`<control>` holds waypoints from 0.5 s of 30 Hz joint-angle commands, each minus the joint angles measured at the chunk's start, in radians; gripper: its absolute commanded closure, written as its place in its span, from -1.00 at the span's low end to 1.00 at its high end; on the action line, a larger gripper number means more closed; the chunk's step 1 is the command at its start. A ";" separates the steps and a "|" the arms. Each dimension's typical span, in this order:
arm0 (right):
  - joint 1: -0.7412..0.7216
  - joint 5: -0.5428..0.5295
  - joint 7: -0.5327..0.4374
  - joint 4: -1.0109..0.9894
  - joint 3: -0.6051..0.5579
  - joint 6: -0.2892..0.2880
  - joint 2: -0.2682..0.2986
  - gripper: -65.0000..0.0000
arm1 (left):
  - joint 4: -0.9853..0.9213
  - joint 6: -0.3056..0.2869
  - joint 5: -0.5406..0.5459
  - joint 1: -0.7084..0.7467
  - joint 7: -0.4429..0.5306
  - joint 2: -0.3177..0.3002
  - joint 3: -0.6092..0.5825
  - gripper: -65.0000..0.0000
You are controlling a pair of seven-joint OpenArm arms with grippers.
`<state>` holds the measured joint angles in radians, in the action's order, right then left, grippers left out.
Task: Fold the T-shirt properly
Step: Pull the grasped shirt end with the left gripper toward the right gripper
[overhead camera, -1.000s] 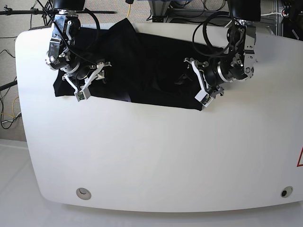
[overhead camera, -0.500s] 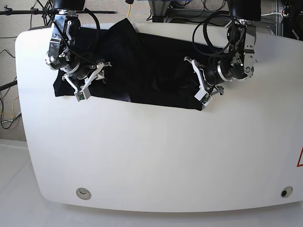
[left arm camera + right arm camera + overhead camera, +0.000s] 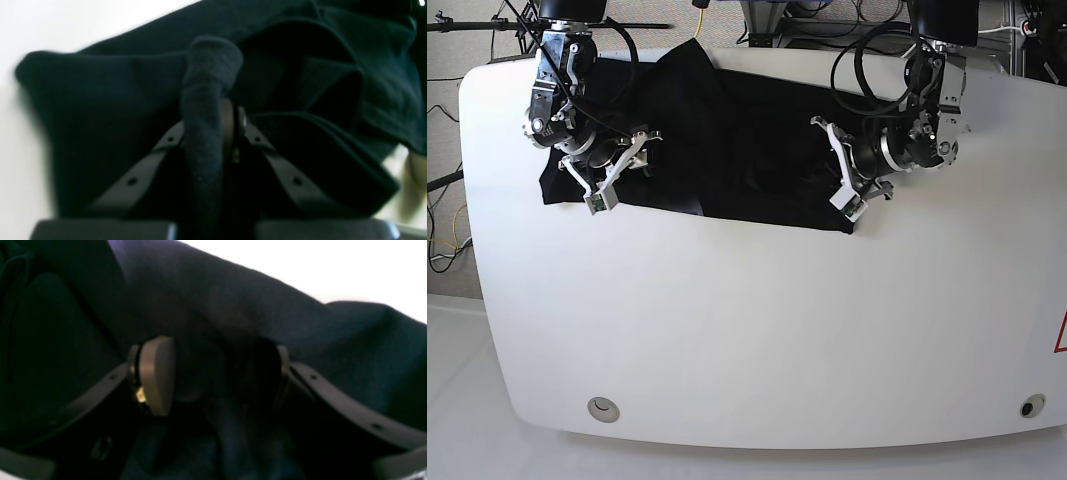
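Your base view is evenly lit and mostly sharp; the glossy white rounded table reads bright without hard shadows, and its edges bow with lens distortion. The large black cloth T-shirt swallows light there, so its folds barely show. Both wrist views are dim, soft and out of focus. In them the table blows out to flat white, while the T-shirt fills the rest as near-black blur.
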<state>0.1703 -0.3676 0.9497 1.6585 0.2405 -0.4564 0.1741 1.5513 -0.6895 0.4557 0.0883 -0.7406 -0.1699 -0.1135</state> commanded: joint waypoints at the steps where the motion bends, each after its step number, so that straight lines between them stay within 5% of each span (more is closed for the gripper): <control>1: 0.010 0.020 0.056 -0.008 -0.002 0.001 0.002 -0.11 | 0.021 -0.009 0.022 -0.011 0.020 0.016 -0.038 1.00; 15: 0.008 0.020 0.056 -0.010 -0.002 0.001 0.002 -0.11 | 0.021 -0.009 0.022 -0.005 0.019 0.057 -0.177 1.00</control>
<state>0.1703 -0.3676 0.9497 1.6581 0.2405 -0.4564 0.1741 1.5517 -0.6895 0.4541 0.0921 -0.7410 -0.1162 -0.2832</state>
